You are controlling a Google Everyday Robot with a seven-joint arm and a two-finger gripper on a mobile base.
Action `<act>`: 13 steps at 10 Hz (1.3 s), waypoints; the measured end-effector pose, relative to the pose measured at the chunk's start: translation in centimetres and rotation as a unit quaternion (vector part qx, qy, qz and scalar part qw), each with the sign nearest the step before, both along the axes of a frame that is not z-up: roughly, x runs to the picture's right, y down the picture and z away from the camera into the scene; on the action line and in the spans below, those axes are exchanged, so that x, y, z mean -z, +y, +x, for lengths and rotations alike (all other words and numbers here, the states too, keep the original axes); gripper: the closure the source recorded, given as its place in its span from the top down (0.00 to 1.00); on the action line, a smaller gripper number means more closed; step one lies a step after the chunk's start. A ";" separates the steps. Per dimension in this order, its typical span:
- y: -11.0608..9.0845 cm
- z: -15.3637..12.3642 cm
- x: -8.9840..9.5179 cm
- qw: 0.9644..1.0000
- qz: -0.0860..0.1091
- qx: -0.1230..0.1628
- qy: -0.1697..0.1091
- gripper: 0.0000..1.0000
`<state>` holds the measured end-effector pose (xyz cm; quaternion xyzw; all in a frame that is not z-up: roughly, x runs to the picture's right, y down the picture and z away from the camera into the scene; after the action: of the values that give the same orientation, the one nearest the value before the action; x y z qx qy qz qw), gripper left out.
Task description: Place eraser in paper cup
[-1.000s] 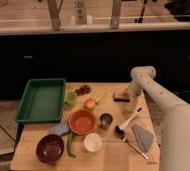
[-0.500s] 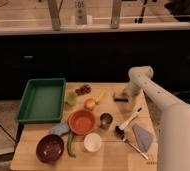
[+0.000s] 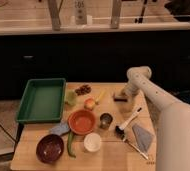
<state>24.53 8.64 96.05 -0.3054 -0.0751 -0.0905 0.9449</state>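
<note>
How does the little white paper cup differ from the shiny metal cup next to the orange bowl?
The paper cup is white and matte; the metal cup is grey and shiny. The paper cup looks wider than the metal cup. The paper cup stands nearer the front edge; the metal cup sits further back, right of the orange bowl. Both stand upright, away from the gripper, which is by the eraser near the far edge.

A: What's hidden?
B: Pincer, centre right, sits over eraser, covers pt of it; touching or not, can't tell.
A: Cut off?
B: Arm runs out bottom right edge. Dark cluster, upper middle of counter, can't ID it.
</note>
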 end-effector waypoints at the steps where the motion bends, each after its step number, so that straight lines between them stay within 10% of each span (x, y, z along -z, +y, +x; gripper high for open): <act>1: 0.2 0.1 -0.1 1.000 -0.001 0.003 -0.002 0.80; 13: 0.5 0.1 -0.9 0.999 -0.002 0.039 -0.021 0.80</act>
<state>24.61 9.11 96.97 -0.3077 -0.0826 -0.1336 0.9384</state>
